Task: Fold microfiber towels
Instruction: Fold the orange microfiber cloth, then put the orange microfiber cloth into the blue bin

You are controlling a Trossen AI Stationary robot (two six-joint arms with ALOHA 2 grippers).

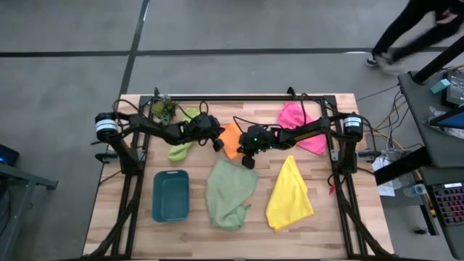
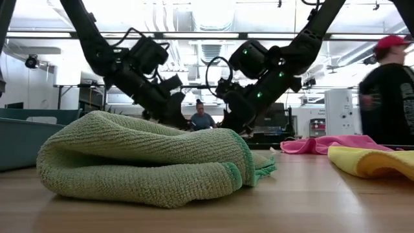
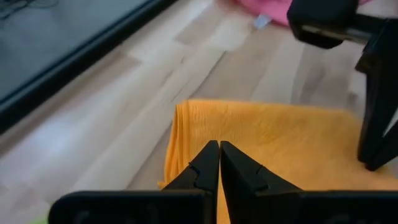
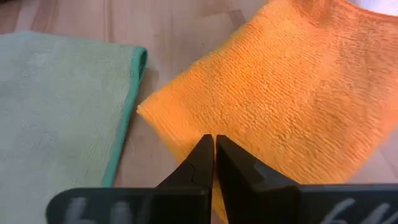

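Observation:
The orange towel lies on the table at mid-far, folded, with a fold edge showing in the left wrist view and a corner showing in the right wrist view. My left gripper is shut, its tips low over the towel's left part. My right gripper is shut too, with its tips over the near part. A lime green towel lies under my left arm. The pink towel, the sage green one and the yellow one lie spread or crumpled. My left gripper's shut fingers slant down from the table's left over the orange towel, but I cannot tell whether they touch it. My right gripper's shut fingers slant down from the right over the towel's near part, and touch cannot be told there either. The towel rests flat on the table.
A teal tray stands at the near left and a small plant at the far left corner. The sage towel's edge lies close beside the orange one. A person moves beyond the table's right side.

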